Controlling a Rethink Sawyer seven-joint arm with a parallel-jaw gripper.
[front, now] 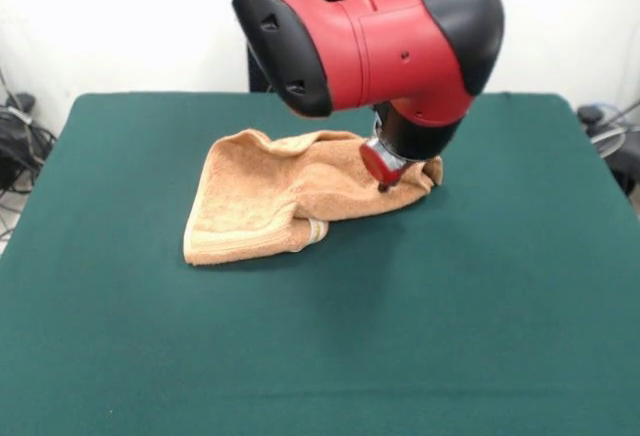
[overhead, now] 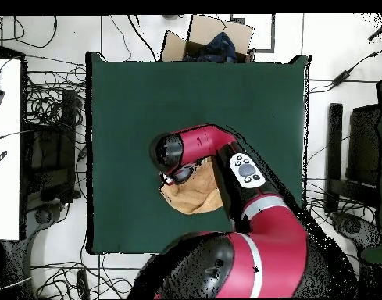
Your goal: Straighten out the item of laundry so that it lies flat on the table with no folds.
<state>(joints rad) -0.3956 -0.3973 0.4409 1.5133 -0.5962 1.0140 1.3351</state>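
The item of laundry (front: 268, 201), a peach-orange towel, lies crumpled on the green table (front: 420, 316), a little behind its middle. Its left part is folded over itself, and a hemmed edge runs along the front. My gripper (front: 383, 184) comes down from the red arm onto the towel's right end and touches the cloth there. Its tip is too small and too covered by the wrist to show how it stands. In the overhead view the arm hides most of the towel (overhead: 198, 195), and the gripper (overhead: 172, 178) sits at the towel's left edge on the table (overhead: 147, 94).
A cardboard box (overhead: 212, 37) holding dark blue cloth stands just beyond the table's far edge in the overhead view. Cables (overhead: 49, 109) cover the floor on both sides, and a white desk (overhead: 5, 148) stands at the left. Green felt surrounds the towel on all sides.
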